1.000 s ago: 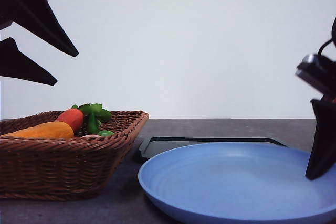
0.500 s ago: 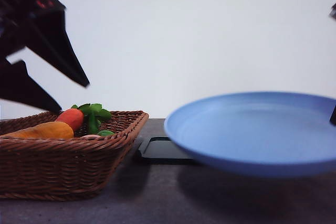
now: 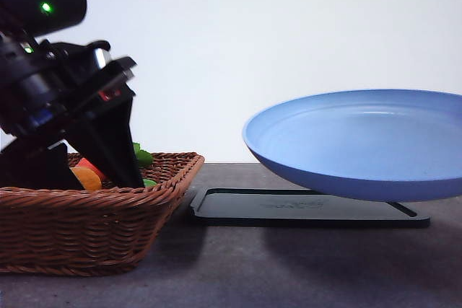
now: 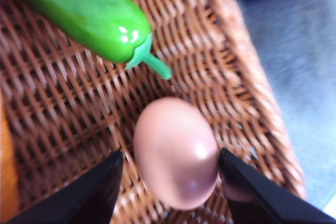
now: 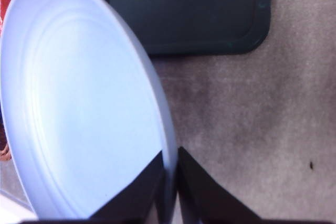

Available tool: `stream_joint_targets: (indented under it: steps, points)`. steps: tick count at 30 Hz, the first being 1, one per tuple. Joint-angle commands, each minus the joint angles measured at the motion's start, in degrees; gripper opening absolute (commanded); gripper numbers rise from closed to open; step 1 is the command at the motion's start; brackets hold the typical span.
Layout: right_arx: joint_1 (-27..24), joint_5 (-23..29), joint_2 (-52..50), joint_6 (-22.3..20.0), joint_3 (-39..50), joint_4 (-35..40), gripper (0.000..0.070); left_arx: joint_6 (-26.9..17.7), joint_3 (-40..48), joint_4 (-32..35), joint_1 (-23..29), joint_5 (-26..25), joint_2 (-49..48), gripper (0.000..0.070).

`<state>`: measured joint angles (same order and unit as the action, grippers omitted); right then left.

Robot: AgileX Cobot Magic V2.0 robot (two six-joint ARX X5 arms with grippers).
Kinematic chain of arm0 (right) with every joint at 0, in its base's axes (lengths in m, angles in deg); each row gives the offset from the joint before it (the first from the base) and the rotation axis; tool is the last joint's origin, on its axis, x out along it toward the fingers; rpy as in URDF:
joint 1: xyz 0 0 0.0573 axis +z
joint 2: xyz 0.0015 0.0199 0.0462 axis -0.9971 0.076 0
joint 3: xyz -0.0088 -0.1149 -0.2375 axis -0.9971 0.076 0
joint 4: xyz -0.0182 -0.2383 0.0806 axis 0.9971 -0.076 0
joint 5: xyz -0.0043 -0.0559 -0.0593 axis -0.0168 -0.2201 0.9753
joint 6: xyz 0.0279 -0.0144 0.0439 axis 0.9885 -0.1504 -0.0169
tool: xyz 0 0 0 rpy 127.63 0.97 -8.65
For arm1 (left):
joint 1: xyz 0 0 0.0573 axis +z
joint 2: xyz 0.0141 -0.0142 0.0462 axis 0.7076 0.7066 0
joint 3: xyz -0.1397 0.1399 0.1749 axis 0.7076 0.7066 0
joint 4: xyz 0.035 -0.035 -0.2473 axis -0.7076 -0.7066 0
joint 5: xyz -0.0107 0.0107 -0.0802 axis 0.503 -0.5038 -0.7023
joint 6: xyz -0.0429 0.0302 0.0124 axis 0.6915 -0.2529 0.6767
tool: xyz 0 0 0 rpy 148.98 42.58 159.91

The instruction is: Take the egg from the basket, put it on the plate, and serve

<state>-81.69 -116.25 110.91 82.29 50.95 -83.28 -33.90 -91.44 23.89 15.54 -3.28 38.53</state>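
My left gripper (image 4: 170, 182) is down inside the basket (image 3: 108, 214), jaws spread wide, one finger (image 4: 89, 195) on each flank of the egg (image 4: 176, 150). Nothing grasped yet; the egg sits on the wicker floor between my fingertips, close against the basket's sloping wall. It looks to be touching the one fingertip, or nearly, with a clear gap to the other. A green pepper (image 4: 79, 9) lies just beyond the egg, stem pointing toward it.

My right gripper (image 5: 170, 182) is clenched on the rim of the plate (image 3: 361, 142), holding it off the table above the black tray (image 3: 303, 207), apart from the basket.

Risks, as I judge them:
- Smooth oval shell, narrow fingertips. If I close off-centre, the egg could squirt out forward toward the pepper or roll along the weave.
- The uneven gap means the near finger may push the egg sideways before the other arrives.
- The basket wall is right beside one finger; catching the wicker would stall the close or tug the basket.
- The plate hangs from an edge pinch alone. It looks slightly tilted in the front view; an egg set down on it could roll to the low side, or the added weight could tip it in my grip.
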Motion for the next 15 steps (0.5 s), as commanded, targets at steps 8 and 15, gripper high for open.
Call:
stream_joint_targets:
  steps: [8, 15]
  points:
    - [-0.1, -0.4, -0.2, 0.8, -0.3, 0.4, 0.0, 0.0, -1.2, 1.6, -0.7, 0.0, 2.4, 0.037]
    - [-0.1, -0.4, -0.2, 0.8, -0.3, 0.4, 0.0, 0.0, -1.2, 1.0, -0.7, 0.0, 2.4, 0.029]
